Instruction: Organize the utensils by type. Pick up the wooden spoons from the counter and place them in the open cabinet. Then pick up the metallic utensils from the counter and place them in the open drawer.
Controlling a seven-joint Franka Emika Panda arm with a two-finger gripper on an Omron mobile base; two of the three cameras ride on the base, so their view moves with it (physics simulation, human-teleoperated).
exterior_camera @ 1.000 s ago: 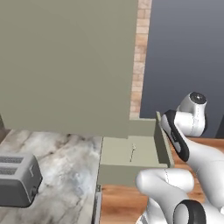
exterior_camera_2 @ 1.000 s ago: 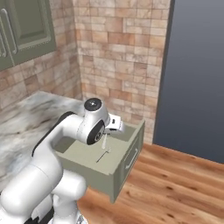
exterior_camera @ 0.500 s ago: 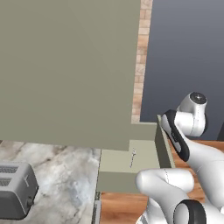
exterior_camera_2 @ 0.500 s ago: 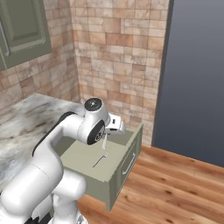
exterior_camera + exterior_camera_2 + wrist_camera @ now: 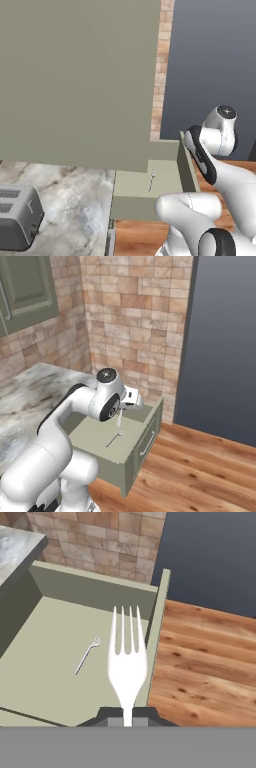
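Bent low over the open drawer [image 5: 142,438], gripper [image 5: 127,712] clamped on a silver fork [image 5: 127,662].
Tines pointing down over the drawer; second fork [image 5: 86,654] (clearest from the hand) lying inside; toaster [image 5: 17,217] on the counter [image 5: 75,210], seen from the left.

Fork [image 5: 128,662]: pale silvery metal, smooth. Small fork [image 5: 87,653] in drawer [image 5: 60,637]: thin grey metal. Drawer: matt olive paint. Counter [image 5: 75,210]: veined marble, polished. Wall [image 5: 135,321]: rough brick. Floor [image 5: 200,662]: glossy wood planks. Toaster [image 5: 17,215]: brushed grey metal.
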